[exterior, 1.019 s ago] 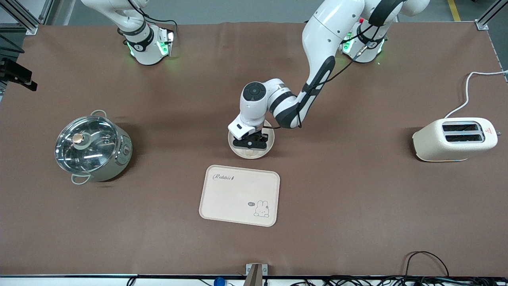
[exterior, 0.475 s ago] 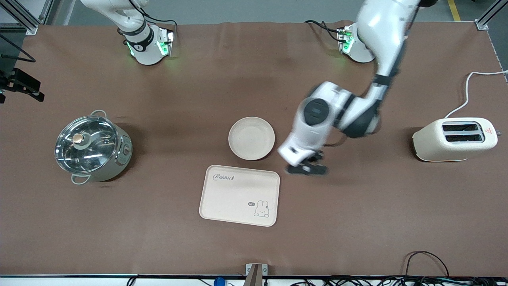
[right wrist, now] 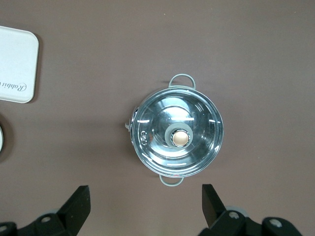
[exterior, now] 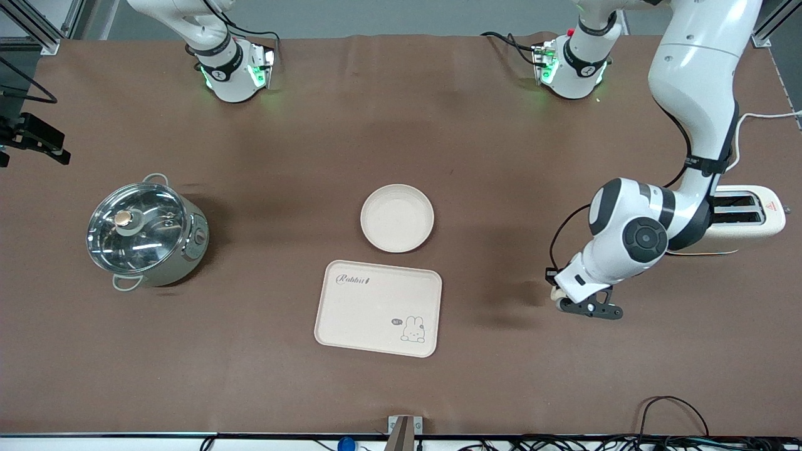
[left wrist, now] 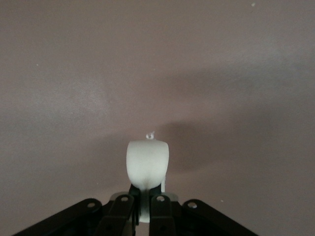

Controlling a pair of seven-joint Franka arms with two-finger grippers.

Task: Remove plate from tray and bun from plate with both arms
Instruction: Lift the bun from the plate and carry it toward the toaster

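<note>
- Table [exterior: 263, 388]: brown mat, bearing every item below.
- Left arm: reaches from its base to bare mat toward its own end of the table, roughly 3 o'clock from the tray.
- Pot [exterior: 145, 233] with glass lid: toward the right arm's end, about 9 o'clock from the plate.
- Tray [exterior: 369, 313]: empty, "Rabbit" lettering up.
- Toaster [exterior: 749, 216]: part hidden by the left arm's forearm.
- Plate [exterior: 397, 218]: on the mat just off the tray's 12 o'clock edge, apart from it, empty.
- Left gripper [exterior: 579, 305]: closed on the bun [left wrist: 147, 164], pinching its lower end, carried low over bare mat.
- Right gripper [right wrist: 145, 209]: fingers spread wide, holding nothing, waiting high over the pot.
- Step, by judgement: plate is off the tray and bun off the plate; what remains is setting the bun down.
- Next move calls for lowering onto clear mat, then releasing without the bun rolling.
- Hard to make out: the front view shows only a pale sliver of bun; its height over the mat cannot be told.
</note>
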